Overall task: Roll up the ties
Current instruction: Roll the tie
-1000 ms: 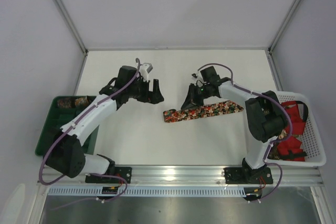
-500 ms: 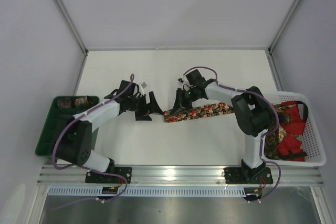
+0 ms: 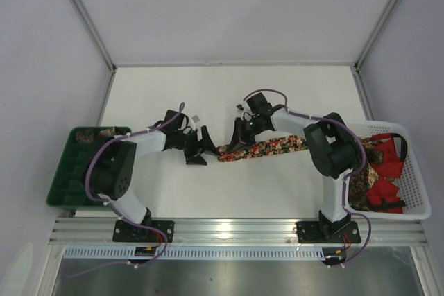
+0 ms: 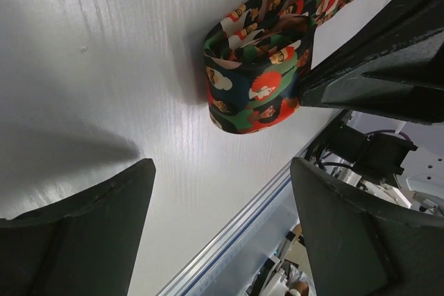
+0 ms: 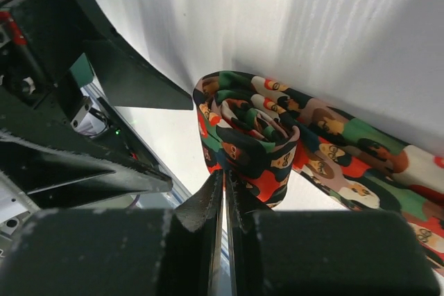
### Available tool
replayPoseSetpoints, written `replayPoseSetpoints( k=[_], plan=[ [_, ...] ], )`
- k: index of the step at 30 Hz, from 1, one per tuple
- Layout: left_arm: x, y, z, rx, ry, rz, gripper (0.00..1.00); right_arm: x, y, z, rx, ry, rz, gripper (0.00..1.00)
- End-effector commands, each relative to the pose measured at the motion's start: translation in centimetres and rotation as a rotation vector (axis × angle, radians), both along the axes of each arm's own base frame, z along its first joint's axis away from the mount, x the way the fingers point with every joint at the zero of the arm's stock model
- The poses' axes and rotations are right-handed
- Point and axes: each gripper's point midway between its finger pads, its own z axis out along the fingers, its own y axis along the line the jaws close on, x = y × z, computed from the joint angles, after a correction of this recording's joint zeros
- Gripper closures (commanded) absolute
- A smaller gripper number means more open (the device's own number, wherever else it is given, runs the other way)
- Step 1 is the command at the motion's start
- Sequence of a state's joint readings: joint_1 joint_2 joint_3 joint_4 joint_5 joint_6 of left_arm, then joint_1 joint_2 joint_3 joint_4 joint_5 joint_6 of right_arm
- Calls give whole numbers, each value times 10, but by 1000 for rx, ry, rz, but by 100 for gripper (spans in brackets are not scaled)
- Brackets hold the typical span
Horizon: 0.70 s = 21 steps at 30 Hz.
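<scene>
One tie (image 3: 267,148), dark with red, green and gold figures, lies across the middle of the table. Its left end is curled into a small loop (image 5: 246,126), which also shows in the left wrist view (image 4: 253,81). My right gripper (image 3: 233,144) is shut on the edge of that loop (image 5: 225,177). My left gripper (image 3: 200,147) is open and empty just left of the loop, its jaws wide apart and facing it (image 4: 222,230). One of its fingers (image 4: 76,230) hovers over bare table.
A green tray (image 3: 62,178) at the left edge holds rolled ties (image 3: 94,134) in its far corner. A white basket (image 3: 411,207) at the right edge holds red and patterned fabric (image 3: 381,175). The aluminium rail runs along the near edge.
My left gripper has moved right and down to the tie's left end. My right gripper has slid left along the tie, and that end is now curled into a loop.
</scene>
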<state>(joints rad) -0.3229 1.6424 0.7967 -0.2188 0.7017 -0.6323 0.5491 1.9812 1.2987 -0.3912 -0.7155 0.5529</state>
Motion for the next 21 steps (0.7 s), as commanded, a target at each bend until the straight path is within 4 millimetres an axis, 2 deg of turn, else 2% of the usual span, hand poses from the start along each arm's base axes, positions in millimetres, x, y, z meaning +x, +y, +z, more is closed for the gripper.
replayPoseSetpoints(
  k=[1,10,15,21],
  plan=[
    [17,-12,13,-78,-48,-24,15,12,-4,1,1,-29,-8,90],
    [30,-24,4,-119,-15,-16,16,11,-12,-5,-3,-19,-17,90],
    [31,-27,-1,-118,18,3,17,8,-10,-9,-2,-14,-15,90],
    [27,-30,-9,-108,62,18,18,4,-17,-20,-30,-7,-23,91]
  ],
)
